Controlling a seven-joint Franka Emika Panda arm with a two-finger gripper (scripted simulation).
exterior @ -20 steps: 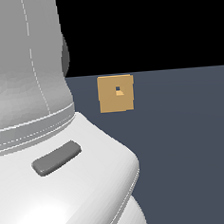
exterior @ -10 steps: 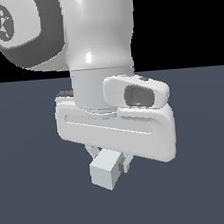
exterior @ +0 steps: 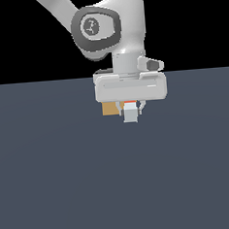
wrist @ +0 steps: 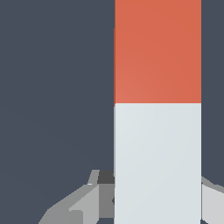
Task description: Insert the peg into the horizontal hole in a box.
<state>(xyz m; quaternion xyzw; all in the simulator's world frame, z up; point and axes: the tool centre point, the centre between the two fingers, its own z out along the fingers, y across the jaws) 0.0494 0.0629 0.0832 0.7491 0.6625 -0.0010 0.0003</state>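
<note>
Exterior view showed the tool [exterior: 130, 107] clamped on the peg [exterior: 130, 113], whose pale end faced the camera above the dark counter [exterior: 68, 178]. Behind it, the tan box [exterior: 109, 108] was partly hidden. Wrist view showed fingers [wrist: 87, 199] flanking the peg's [wrist: 157, 109] grey-white half.

peg [exterior: 130, 113]: half red-orange, half pale grey, pale end facing camera | box [exterior: 109, 108]: tan, mostly hidden behind

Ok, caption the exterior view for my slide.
Panda arm's claw over the peg, pale end toward the camera, with the tan box partly hidden behind it.
</note>
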